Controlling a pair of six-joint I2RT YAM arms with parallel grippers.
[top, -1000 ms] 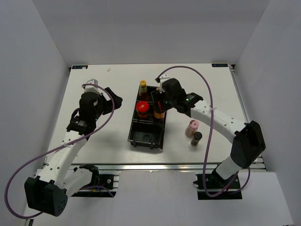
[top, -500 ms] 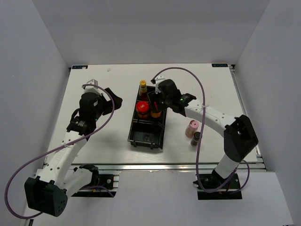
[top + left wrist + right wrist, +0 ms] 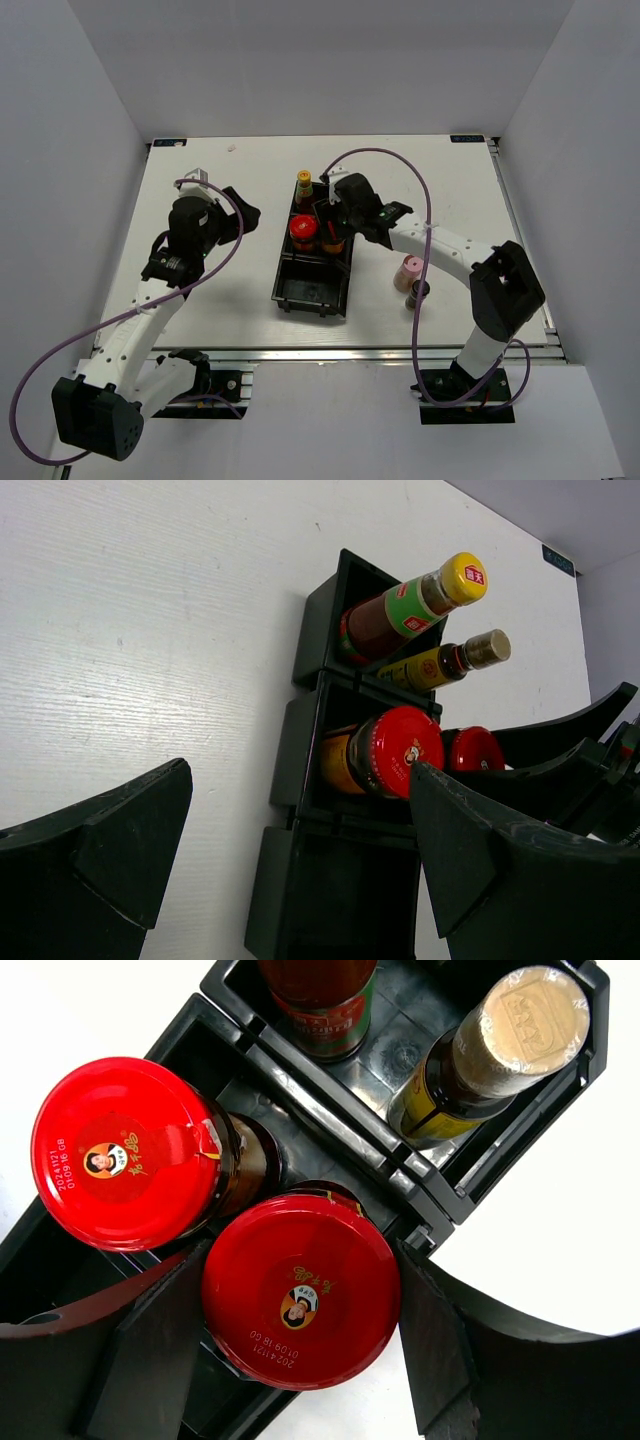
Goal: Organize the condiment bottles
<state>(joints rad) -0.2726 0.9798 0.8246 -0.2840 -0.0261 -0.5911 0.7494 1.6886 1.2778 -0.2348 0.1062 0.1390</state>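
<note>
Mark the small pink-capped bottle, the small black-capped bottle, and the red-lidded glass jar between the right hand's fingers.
small pink-capped bottle (image 3: 410, 266): top external view, on its cap.
small black-capped bottle (image 3: 420, 289): top external view, on its cap.
red-lidded glass jar (image 3: 300, 1303): right wrist view, centre of its lid.

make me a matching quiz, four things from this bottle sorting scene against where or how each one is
1 yellow-capped bottle
2 pink-capped bottle
3 right-hand red-lidded jar
4 left claw

a on the table, right of the bin
b bin's far compartment
c between the right claw's fingers
d open, empty

Pairs: 1-b, 2-a, 3-c, 4-d
</note>
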